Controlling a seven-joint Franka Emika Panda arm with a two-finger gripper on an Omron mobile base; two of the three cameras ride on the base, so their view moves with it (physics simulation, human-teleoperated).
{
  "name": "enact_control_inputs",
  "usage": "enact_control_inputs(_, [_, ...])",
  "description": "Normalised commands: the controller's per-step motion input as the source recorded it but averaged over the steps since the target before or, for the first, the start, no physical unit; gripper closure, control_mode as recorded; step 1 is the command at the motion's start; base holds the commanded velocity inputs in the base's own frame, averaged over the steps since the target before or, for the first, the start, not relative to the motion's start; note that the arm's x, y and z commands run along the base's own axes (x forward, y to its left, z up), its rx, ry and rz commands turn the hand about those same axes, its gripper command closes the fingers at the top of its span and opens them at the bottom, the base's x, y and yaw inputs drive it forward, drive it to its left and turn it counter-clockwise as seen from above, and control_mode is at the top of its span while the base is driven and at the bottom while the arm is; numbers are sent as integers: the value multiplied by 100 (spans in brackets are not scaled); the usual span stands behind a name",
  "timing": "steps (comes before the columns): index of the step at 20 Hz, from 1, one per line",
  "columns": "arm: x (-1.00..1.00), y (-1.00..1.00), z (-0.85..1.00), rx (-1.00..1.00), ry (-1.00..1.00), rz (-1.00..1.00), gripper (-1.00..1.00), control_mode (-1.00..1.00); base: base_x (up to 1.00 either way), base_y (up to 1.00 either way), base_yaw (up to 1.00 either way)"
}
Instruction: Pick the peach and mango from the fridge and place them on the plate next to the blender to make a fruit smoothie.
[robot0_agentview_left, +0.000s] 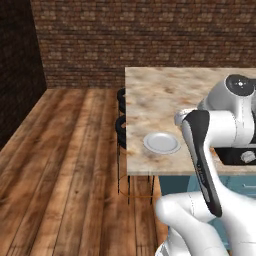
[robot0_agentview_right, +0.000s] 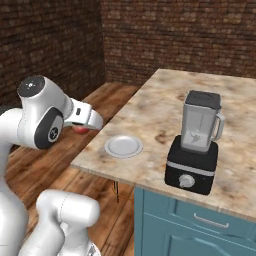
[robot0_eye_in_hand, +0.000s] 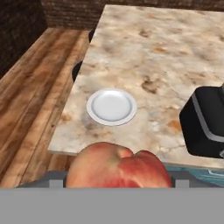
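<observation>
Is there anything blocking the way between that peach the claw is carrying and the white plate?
Nothing visible does. The claw holds the peach short of the counter's near edge, and the stretch of counter up to the plate lies bare. The blender stands off to one side of the plate, apart from it.

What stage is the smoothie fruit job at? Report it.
Done: the peach is out of the fridge and sits in the hand. In hand: carrying it toward the plate beside the blender; the plate holds nothing yet. Left: setting the peach down, then fetching the mango.
</observation>
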Motion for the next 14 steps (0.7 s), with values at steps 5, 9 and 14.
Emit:
enact_control_inputs(5, [93,-1,-77,6,46,0,100,-100,0,0,0])
enact_control_inputs(9, [100,-29,-95,12,37,0,100,-100,0,0,0])
enact_control_inputs(14, [98,-21,-72,0,8,0,100,-100,0,0,0])
